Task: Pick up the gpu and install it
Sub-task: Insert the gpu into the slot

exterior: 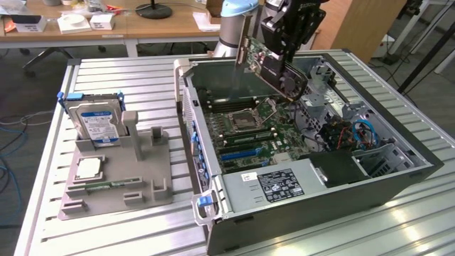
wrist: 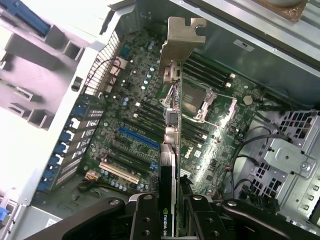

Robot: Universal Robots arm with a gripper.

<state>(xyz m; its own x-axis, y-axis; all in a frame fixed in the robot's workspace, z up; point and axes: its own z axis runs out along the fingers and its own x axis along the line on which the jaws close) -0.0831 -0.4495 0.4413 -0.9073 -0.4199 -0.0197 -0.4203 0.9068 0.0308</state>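
Gripper (exterior: 286,50) (wrist: 170,212): jaws clamped on the gpu (exterior: 267,66) (wrist: 169,150) | gpu: held on edge, tilted, silvery bracket end up, above the open computer case (exterior: 398,176), over its motherboard (exterior: 249,128) near the processor socket | hard drive (exterior: 98,124): upright in grey holder (exterior: 153,160) beside the case, at the exterior view's left

Matt black gpu (wrist: 171,125) (bare metal bracket (wrist: 186,37)); ribbed metal table (exterior: 128,229).

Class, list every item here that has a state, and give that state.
gpu: held in the air over the motherboard, not seated.
gripper: jaws shut on the gpu.
computer case: side open.
hard drive: standing in the grey holder.
blue slot: empty.
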